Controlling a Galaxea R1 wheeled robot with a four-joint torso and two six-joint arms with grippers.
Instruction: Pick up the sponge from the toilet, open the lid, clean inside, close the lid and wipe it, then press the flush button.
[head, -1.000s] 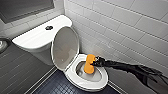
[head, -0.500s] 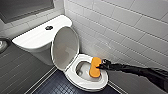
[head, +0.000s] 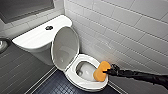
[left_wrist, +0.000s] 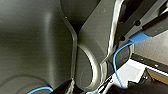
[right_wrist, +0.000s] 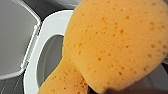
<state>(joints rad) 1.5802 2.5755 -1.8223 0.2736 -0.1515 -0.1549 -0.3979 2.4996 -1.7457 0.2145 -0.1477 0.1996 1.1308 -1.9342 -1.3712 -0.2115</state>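
Sponge at toilet rim (lid upright)

I see the white toilet with its oval lid raised upright by the tank — dark round flush button mid-tank-top. My right gripper holds the orange sponge at the seat's rim, over the bowl.

Soft, even light brightens the white wall tiles and glossy toilet, the raised lid is shaded grey inside, and tile lines bow near the edges.
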